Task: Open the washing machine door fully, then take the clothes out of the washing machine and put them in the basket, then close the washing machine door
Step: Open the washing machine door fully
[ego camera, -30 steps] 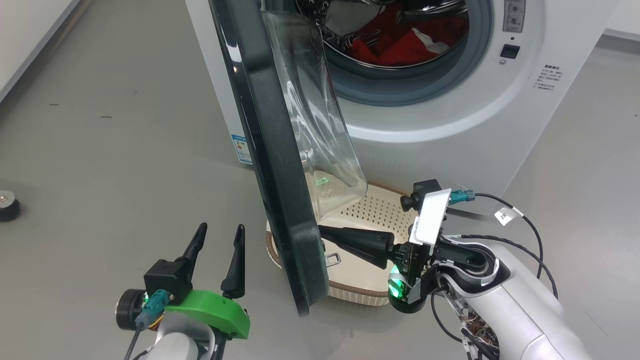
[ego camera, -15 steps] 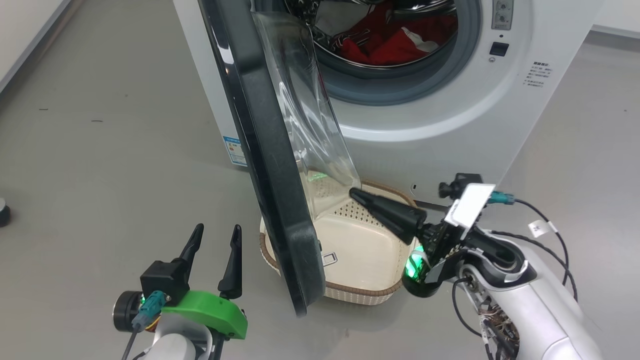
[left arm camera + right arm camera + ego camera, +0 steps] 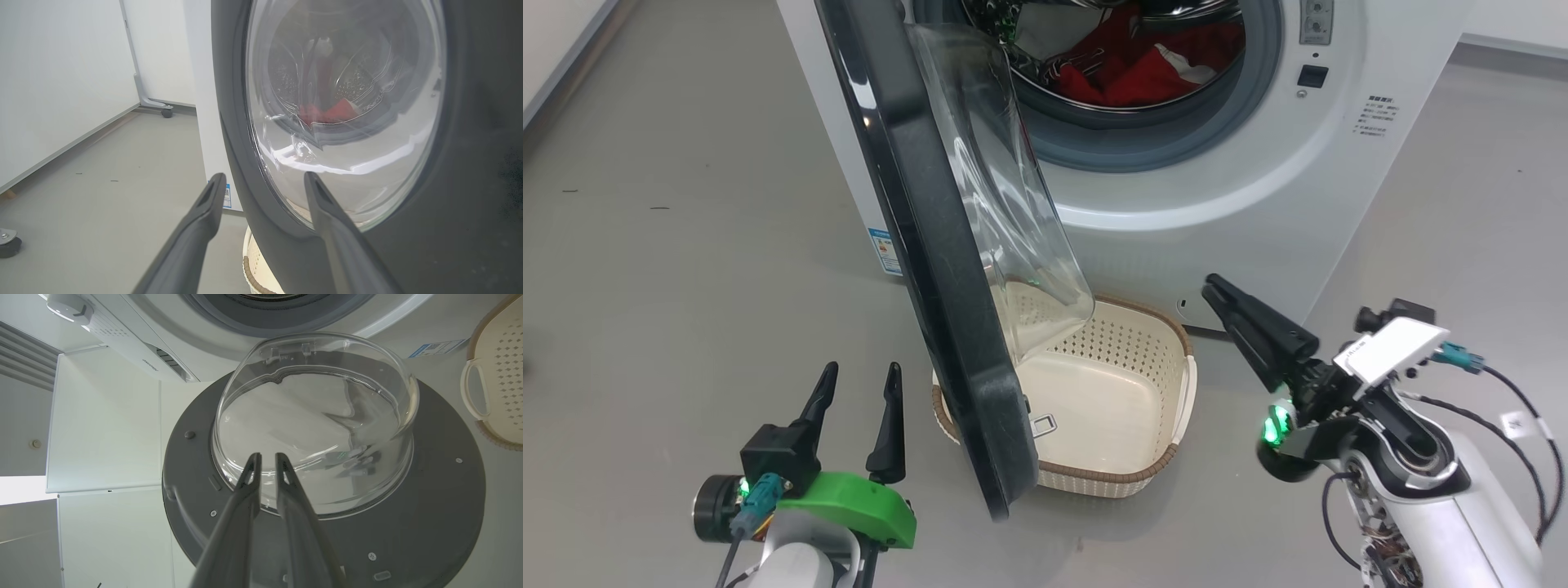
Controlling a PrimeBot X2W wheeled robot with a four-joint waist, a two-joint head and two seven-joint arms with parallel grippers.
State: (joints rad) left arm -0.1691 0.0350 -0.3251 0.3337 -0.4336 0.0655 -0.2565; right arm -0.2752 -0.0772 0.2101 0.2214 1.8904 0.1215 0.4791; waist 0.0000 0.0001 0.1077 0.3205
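At lower left the left pincer (image 3: 863, 369) hovers above the grey floor (image 3: 686, 245), its two dark fingers spread wide and empty. It is just beside the large round glossy black washing machine door (image 3: 923, 269). The door stands swung partly out, its clear glass bowl (image 3: 1005, 204) bulging rightward over the small cream perforated basket (image 3: 1094, 476) on the floor. Behind, bright red clothes (image 3: 1127, 69) lie in the steel drum (image 3: 1037, 33) of the big white washing machine (image 3: 1217, 212). At right, the right pincer (image 3: 1217, 290) hangs clear of the door, fingers parted by a narrow gap, gripping nothing.

Bare lab: grey floor (image 3: 686, 245), wheeled partition (image 3: 159, 49)
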